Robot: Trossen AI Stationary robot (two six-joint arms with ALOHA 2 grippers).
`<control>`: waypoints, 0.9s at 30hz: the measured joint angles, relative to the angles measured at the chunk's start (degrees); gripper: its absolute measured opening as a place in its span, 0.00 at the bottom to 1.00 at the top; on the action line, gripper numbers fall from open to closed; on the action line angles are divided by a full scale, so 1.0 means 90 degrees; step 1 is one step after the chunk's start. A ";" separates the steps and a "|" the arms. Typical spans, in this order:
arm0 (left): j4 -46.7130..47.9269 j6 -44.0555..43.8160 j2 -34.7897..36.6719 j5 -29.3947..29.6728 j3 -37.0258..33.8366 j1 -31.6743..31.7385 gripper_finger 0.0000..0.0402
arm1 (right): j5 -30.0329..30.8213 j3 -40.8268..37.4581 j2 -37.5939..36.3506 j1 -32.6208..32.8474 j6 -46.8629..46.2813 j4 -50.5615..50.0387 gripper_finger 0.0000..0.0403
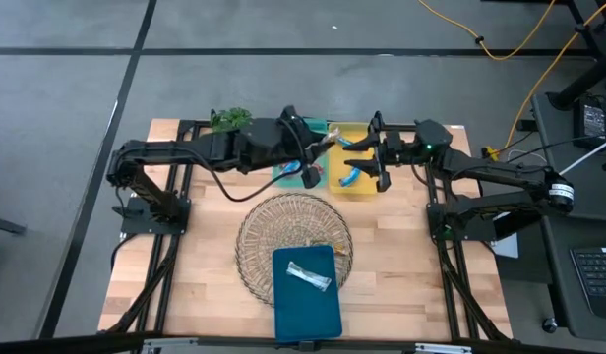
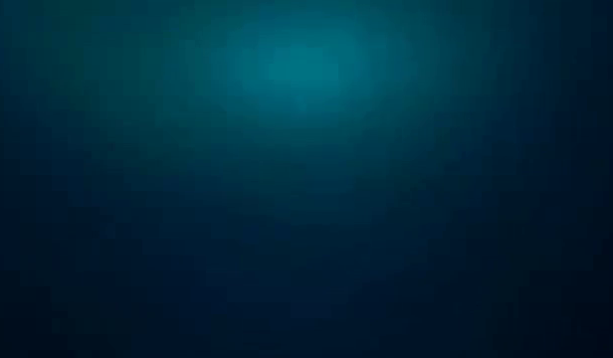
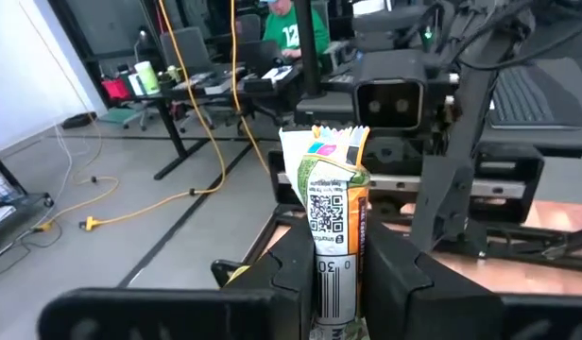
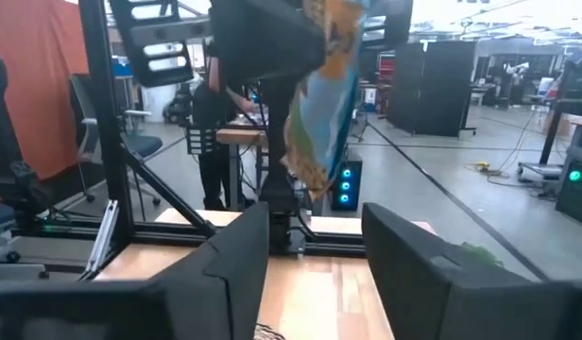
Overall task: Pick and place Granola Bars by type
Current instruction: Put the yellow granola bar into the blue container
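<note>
My left gripper (image 1: 318, 149) hovers over the trays at the table's far side, shut on an orange, white and blue granola bar (image 3: 331, 203), which also shows in the right wrist view (image 4: 321, 104). My right gripper (image 1: 368, 162) is open above the yellow tray (image 1: 354, 133) and faces the left one; its fingers (image 4: 236, 269) stand apart below the bar, touching nothing. A blue bar (image 1: 348, 177) lies in the yellow tray. A silvery white bar (image 1: 309, 276) lies on the dark blue tray (image 1: 308, 310). The low view is dark. My left gripper pinches the granola bar between its two fingers (image 3: 296, 269) at the barcode end (image 3: 334, 283). The fingers come level from the table's left and lie along the bar. The bar is lifted clear, and its crimped free end (image 3: 327, 142) sticks out past the fingertips toward the right gripper.
The round wire basket (image 1: 273, 231) sits mid-table, with the dark blue tray lying over its near part. A green tray (image 1: 286, 175) shows partly under the left gripper. A green leafy thing (image 1: 230, 119) sits at the far edge. A person is seated in the room beyond.
</note>
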State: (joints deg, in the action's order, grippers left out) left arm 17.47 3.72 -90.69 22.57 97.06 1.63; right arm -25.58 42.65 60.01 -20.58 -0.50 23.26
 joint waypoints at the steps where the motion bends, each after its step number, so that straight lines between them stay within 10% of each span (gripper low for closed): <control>1: -0.0017 0.0011 -0.0004 -0.0021 -0.0002 0.0000 0.14 | 0.0000 0.0000 0.0000 0.0000 -0.0067 0.0013 0.45; 12: -0.0592 0.0234 -0.0116 -0.0328 -0.0002 0.0000 0.14 | 0.0376 0.0089 0.0088 0.0000 -0.0633 0.0143 0.70; 27: -0.0791 0.0321 -0.0251 -0.0468 -0.0002 -0.0002 0.13 | 0.0033 0.0935 0.1131 0.0237 -0.0602 0.0251 0.68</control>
State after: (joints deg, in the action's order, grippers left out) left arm 10.35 6.61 -92.95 18.36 97.03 1.61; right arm -25.28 51.07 70.19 -18.45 -5.92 25.52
